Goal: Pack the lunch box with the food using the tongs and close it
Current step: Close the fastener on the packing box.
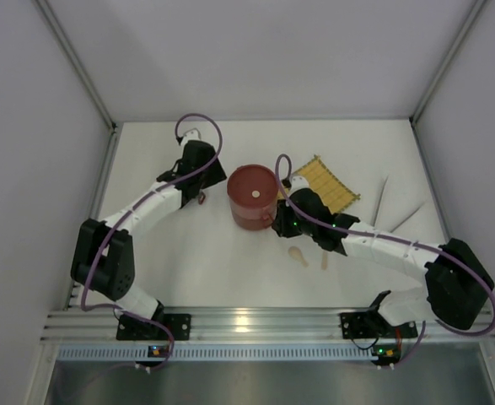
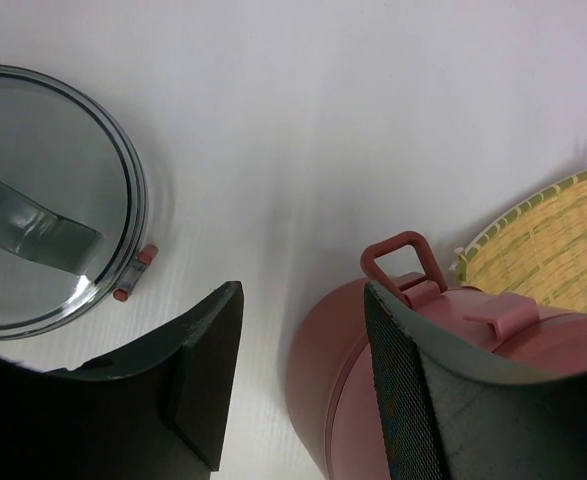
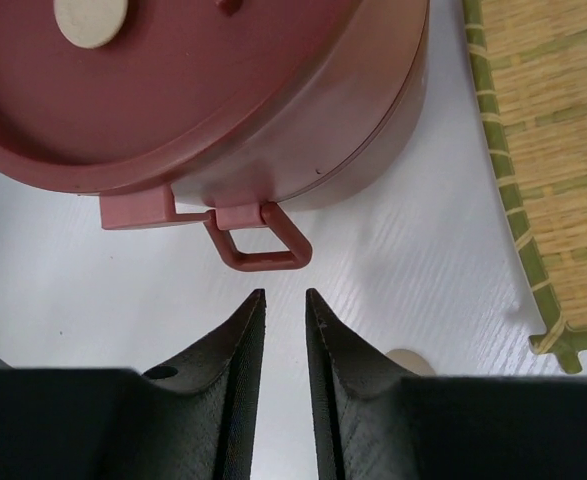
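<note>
- Left gripper (image 2: pixel 303 300): dark fingers stand moderately wide with white table (image 1: pixel 205 253) and part of the lunch box wall in the gap; nothing is held. In the left wrist view its right-hand finger overlaps the lunch box wall; I cannot tell whether they touch.
- Right gripper (image 3: pixel 283 295): narrow slit between the tapered black fingertips, with nothing in it. The tips stop just short of the latch loop (image 3: pixel 258 265), apart from it.
- Left arm: the elbow is bent at the table's 8 o'clock. The white forearm runs toward 1 o'clock, and the wrist is turned down beside the box at its 9 o'clock. A purple cable loops over the wrist.
- Right arm: a dark joint block sits at the table's 4 o'clock. The forearm lies low and reaches toward 10 o'clock, ending at the box's 5 o'clock.
- Lunch box (image 1: pixel 243 211): mid-table, a round maroon drum of smooth matte plastic. Its flat lid is on and carries a pale centre dot (image 3: pixel 91 15). Squared loop latches sit on the side wall.
- Tongs (image 1: pixel 381 201): two slim silvery arms in a V on the table, out at the box's 3 o'clock beyond the mat. They are well apart from both grippers.
- Mat (image 1: pixel 325 181): a yellow woven square with a green bound edge, at the box's 2 o'clock.
- Beige spoon (image 1: pixel 298 254) and short stick (image 1: pixel 324 261): at the box's 5 o'clock, beside the right wrist.
- Shiny grey round disc (image 2: pixel 43 160): thin rim and small red tabs, at the left finger's 10 o'clock.
</note>
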You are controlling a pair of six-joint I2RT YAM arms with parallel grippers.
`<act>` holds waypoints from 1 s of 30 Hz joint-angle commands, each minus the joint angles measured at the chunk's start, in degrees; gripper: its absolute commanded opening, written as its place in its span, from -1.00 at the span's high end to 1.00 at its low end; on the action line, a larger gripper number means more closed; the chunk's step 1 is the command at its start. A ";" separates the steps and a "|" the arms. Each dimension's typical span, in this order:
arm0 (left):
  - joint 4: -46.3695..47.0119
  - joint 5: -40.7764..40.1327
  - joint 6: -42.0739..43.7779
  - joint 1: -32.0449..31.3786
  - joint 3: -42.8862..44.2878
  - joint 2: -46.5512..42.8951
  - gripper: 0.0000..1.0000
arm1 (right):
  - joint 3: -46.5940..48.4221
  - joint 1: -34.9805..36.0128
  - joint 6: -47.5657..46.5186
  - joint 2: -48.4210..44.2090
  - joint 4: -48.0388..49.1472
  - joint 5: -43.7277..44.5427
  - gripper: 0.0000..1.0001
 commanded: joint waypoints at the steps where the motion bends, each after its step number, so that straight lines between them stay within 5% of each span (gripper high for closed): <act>1: 1.96 -1.17 1.46 0.41 2.48 0.84 -0.14 | 2.60 1.59 2.49 1.79 4.15 0.35 0.56; 30: 7.42 7.27 1.99 0.59 -1.03 7.08 -0.09 | 6.03 2.12 6.18 10.15 6.97 4.74 0.61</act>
